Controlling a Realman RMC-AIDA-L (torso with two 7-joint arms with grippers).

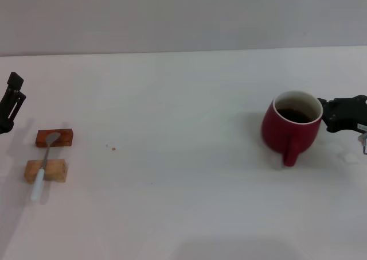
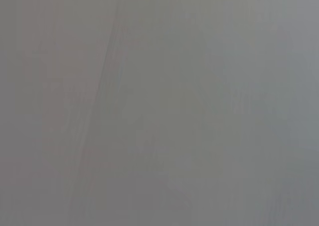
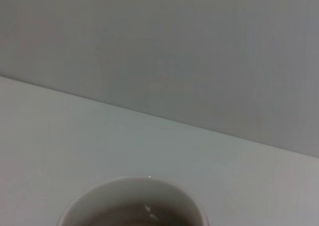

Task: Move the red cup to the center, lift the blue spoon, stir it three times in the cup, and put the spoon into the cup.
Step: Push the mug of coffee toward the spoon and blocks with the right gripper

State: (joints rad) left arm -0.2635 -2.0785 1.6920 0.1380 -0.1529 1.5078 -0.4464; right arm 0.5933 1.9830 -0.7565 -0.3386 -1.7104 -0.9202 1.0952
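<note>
Right gripper (image 1: 328,115) sits at the far right of the table (image 1: 189,99), just beside the cup (image 1: 291,127), at rim height on its right side; we cannot tell how its jaws stand. We judge it is there to bring the cup by the wall to the center. Our cup holds dark liquid, handle toward the near edge. Far to the left, the spoon (image 1: 44,167) lies bridged across two wooden blocks (image 1: 54,138), which keeps its handle off the table for an easy pinch. Left gripper (image 1: 11,99) waits at the left edge, state unclear.
</note>
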